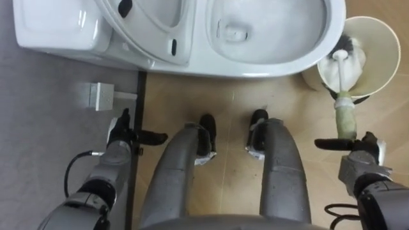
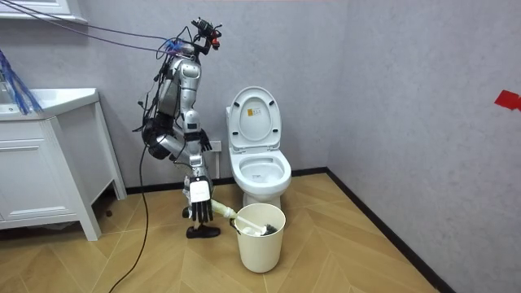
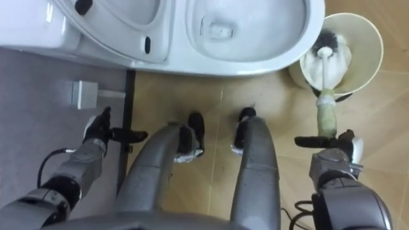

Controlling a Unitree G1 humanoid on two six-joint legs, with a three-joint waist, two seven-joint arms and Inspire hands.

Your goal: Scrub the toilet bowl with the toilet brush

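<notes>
The white toilet [image 1: 268, 61] stands before me with its lid and seat [image 1: 150, 32] raised; in the room view the toilet [image 2: 260, 167] is just to the right of me. A toilet brush with a pale green handle [image 1: 346, 115] rests just beside my right hand [image 1: 364, 153], which is not holding it. Its white shaft leans into a cream bucket [image 1: 383, 38], where the dark brush head [image 1: 349, 46] rests. In the room view the bucket [image 2: 260, 240] stands on the floor in front of the toilet. My left hand [image 1: 120, 135] hangs open at the lower left, holding nothing.
A grey wall with a small white box [image 1: 101, 96] and a dark skirting strip [image 1: 138, 108] runs along my left. A white cabinet [image 2: 45, 163] stands at the room view's left. Wooden floor [image 1: 230, 108] lies between me and the toilet.
</notes>
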